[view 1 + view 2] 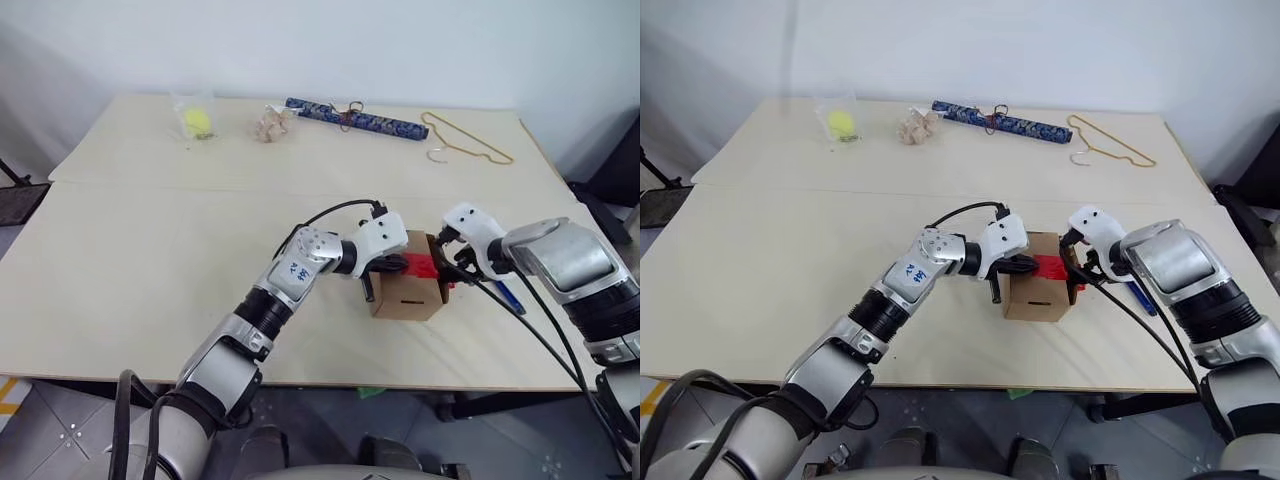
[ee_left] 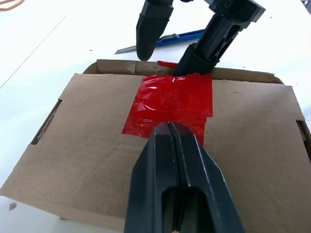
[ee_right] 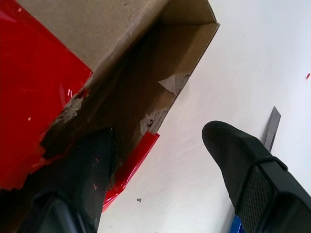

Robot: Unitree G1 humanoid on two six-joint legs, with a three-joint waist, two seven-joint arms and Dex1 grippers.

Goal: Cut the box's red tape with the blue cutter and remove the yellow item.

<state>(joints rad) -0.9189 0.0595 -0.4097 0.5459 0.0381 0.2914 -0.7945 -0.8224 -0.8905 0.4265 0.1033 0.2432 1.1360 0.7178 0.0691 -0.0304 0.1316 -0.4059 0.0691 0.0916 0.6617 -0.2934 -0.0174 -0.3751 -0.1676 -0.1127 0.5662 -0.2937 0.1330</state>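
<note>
Your pale wooden table [image 1: 150,260] stands against a white wall [image 1: 400,40]. The blue cutter [image 1: 508,296] lies released beside the box [image 1: 408,295]; left gripper [image 2: 170,127] clenched, right gripper [image 2: 172,48] spread.

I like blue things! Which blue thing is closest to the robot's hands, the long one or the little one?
The little blue cutter, lying by the box beside the right hand. The long patterned roll sits far back.

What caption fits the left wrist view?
Shut left gripper rests on the red tape atop the box; open right gripper at its far edge.
</note>
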